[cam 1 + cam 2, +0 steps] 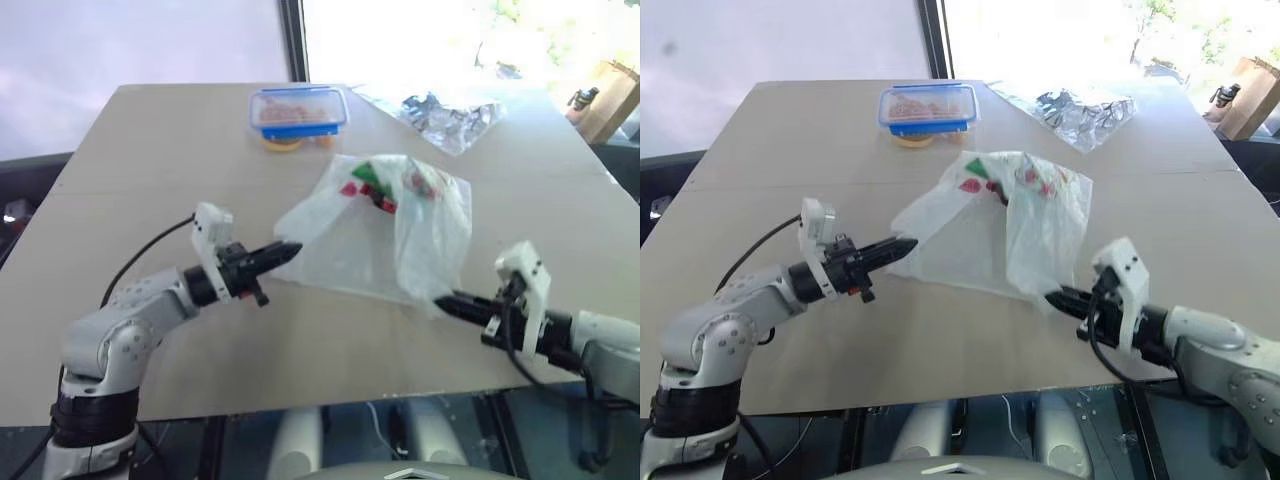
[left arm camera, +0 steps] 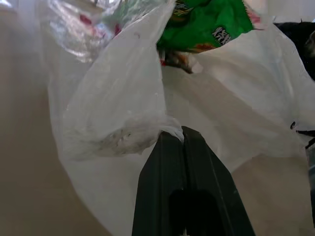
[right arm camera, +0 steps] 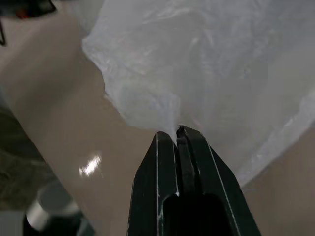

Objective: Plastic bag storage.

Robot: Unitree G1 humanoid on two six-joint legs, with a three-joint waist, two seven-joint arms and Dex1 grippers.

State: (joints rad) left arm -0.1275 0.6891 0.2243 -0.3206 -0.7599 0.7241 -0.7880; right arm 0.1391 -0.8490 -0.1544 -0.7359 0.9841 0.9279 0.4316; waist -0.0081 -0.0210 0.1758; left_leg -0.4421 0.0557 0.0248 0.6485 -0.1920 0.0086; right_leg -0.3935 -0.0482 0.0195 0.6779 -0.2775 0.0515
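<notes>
Tan table point(image 1: 150, 170) before bright windows; plastic bag point(image 1: 380, 235) spread mid-table between two grippers.
Left gripper point(image 1: 285, 252) clamped shut on one bag edge; green packet point(image 2: 206, 22) lying inside; right gripper point(image 1: 448, 300) pinched tight on the opposite corner; likely trouble: thin film tearing or slipping free if pulled apart, packet spilling out.

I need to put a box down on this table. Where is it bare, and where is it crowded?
Bare: the table's left side, left of the lidded food box and left gripper; also the right side past the plastic bag. Crowded: the middle and far edge, by the crumpled wrapper. The right gripper pinches the bag's near corner.
</notes>
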